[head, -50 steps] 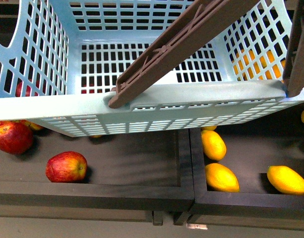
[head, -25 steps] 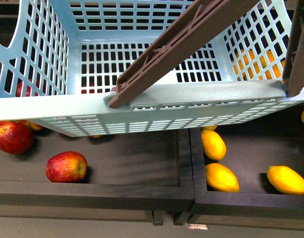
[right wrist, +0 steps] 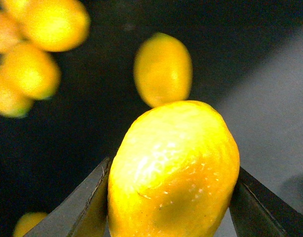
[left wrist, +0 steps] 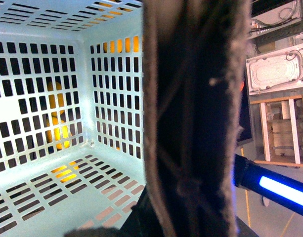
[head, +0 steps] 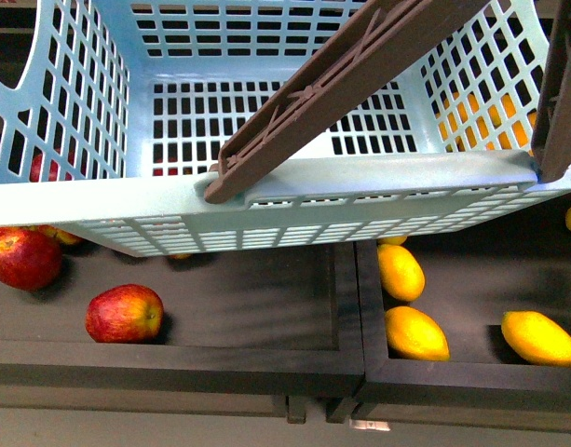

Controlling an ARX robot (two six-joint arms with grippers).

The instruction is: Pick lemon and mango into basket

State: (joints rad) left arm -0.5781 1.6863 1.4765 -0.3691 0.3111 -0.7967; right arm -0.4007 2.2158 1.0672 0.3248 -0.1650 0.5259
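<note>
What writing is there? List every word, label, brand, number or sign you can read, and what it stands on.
None can be read.
The basket and its brown handle bear no print.
The small metal tag on the shelf front is too small to read.
The white panel in the left wrist view shows no lettering.
The lemon between the right jaws shows no sticker.

No text, label, brand, number or sign can be read in any view.
</note>
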